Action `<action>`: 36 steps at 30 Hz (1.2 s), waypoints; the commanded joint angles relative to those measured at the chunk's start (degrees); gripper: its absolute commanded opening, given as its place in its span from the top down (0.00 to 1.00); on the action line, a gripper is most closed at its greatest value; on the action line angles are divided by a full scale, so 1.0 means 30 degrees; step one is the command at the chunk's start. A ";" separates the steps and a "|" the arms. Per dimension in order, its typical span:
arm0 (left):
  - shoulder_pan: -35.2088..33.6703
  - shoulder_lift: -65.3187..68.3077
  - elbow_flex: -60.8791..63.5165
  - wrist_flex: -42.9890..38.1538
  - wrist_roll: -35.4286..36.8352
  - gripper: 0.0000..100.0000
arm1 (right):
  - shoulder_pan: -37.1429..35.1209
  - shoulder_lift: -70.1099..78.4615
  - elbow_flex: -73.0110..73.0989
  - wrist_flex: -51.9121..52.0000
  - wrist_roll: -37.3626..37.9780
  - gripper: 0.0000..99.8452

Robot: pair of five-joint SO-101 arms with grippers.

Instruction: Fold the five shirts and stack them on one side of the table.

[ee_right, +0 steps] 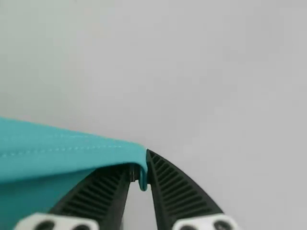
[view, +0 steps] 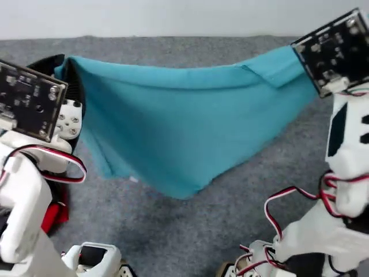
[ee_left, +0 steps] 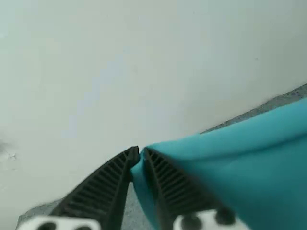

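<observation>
**Task item.** One teal shirt is held up over the grey counter, stretched between the two arms. Its upper edge runs nearly straight from one arm to the other, and the cloth sags below it to a low point near the middle of the counter. Whether that low point touches the counter cannot be told.

**Left arm.** The left jaws are closed, pinching one upper corner of the shirt. In the left wrist view, teal cloth sits between the ribbed fingertips.

**Right arm.** The right jaws are closed on the opposite upper corner. The stitched hem folds over between the fingertips.

**Other items.** A red item lies on the counter beside the left arm, partly hidden by it. A pale wall backs the counter.
</observation>
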 commanded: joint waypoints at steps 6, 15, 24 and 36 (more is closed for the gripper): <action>-0.1993 -0.0176 -0.0073 -0.0059 -0.0117 0.98 | -0.0015 -0.1099 -0.1465 -0.3179 0.0967 0.99; -0.2139 -0.1758 -0.1568 0.0059 -0.0117 0.98 | 0.0073 -0.3824 -0.1465 -0.3443 0.2432 0.99; -0.2139 -0.3839 -0.1509 0.3018 -0.1553 0.98 | 0.1538 -0.5612 -0.1377 -0.3326 0.2432 0.99; -0.2139 -0.4923 0.3590 0.3516 -0.2637 0.98 | 0.1421 -0.4674 0.1231 0.3766 0.4337 0.99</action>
